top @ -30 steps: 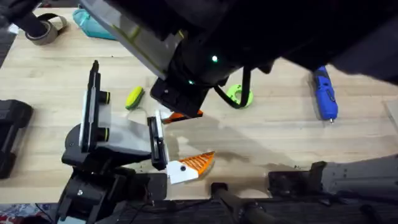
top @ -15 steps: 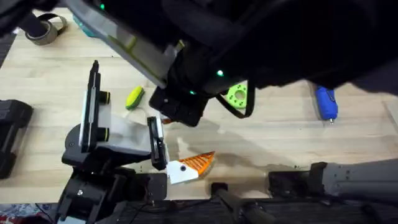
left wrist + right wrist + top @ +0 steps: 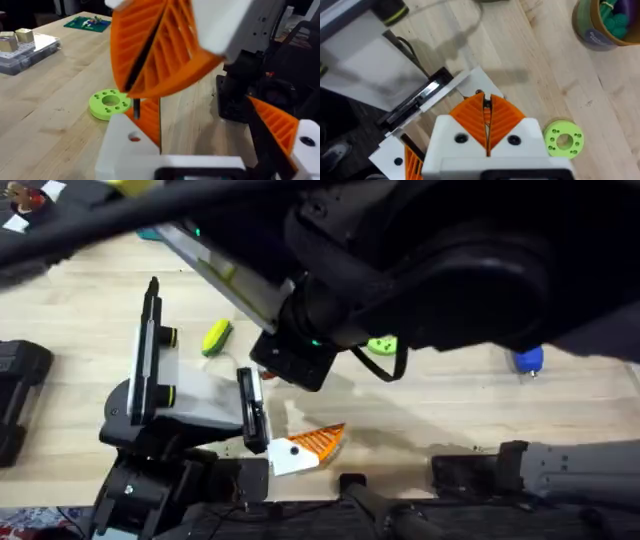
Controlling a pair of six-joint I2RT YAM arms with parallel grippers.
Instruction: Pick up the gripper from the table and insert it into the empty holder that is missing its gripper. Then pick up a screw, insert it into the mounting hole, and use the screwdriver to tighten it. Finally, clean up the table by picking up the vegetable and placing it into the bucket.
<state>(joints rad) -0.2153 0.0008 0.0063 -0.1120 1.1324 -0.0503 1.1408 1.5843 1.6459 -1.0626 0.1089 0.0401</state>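
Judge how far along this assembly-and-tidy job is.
Looks done: orange ribbed finger on its white block sits at the narrow black bracket. In hand: right gripper, shut on a small dark screw, near it. Remaining: tightening with the blue screwdriver; binning the yellow-green toy vegetable.

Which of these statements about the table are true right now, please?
1. The vegetable lies on the table. True.
2. The bucket is empty. False: coloured items, green and purple, show inside it.
3. The right gripper has its orange pads shut on a thin dark screw. True.
4. The green disc sits inside the bucket. False: it lies flat on the table, apart from the bucket.
5. The screwdriver is held in a gripper. False: its blue end lies on the table at the far right, the rest hidden behind an arm.
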